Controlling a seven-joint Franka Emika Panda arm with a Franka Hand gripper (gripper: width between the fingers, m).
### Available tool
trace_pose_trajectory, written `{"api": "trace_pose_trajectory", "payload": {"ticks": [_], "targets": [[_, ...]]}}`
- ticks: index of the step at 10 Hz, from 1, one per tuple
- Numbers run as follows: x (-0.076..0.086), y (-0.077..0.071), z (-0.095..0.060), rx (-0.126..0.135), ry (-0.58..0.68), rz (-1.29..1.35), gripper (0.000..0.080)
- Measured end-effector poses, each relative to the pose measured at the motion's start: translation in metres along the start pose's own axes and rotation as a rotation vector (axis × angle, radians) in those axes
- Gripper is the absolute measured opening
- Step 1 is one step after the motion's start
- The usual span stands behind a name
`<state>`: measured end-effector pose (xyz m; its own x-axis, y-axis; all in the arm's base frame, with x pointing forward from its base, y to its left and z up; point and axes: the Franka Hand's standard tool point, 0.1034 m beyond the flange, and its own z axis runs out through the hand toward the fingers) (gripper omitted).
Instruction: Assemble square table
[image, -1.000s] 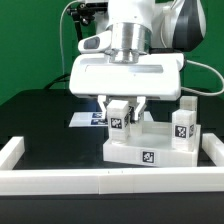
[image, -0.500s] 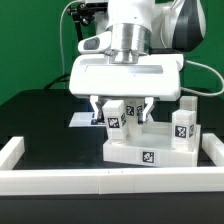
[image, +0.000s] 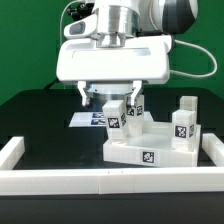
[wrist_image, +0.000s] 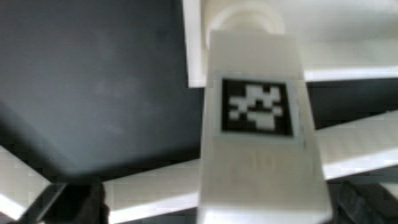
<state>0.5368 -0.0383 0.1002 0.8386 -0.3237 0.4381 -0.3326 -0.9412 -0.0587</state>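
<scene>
Nearest the camera, the low white wall (image: 70, 180) is bordering the work area. Behind it the square table top (image: 150, 150) is lying on the black table (image: 30, 110), with one leg (image: 117, 116) standing upright at its corner on the exterior view's left and another leg (image: 184, 122) on the right. The gripper (image: 107, 98) is hovering just above the left leg, jaws spread wide and holding nothing. I judge the leg is being left seated: lifting straight up should avoid nudging it. Farther back, the marker board (image: 85, 119) is lying flat. Only black-and-white tags are showing, with no readable writing.
</scene>
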Motion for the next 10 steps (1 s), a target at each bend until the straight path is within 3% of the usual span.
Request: {"api": "trace_pose_trajectory", "payload": {"ticks": [3, 5, 7, 9, 10], "targets": [[-0.008, -0.004, 0.004, 0.017, -0.072, 0.006, 0.0648], [-0.011, -0.013, 0.007, 0.068, -0.264, 0.034, 0.0648], [-0.015, -0.014, 0.009, 0.089, -0.384, 0.030, 0.0648], [-0.010, -0.005, 0.016, 0.101, -0.536, 0.027, 0.0648], [-0.007, -0.003, 0.019, 0.096, -0.524, 0.031, 0.0648]]}}
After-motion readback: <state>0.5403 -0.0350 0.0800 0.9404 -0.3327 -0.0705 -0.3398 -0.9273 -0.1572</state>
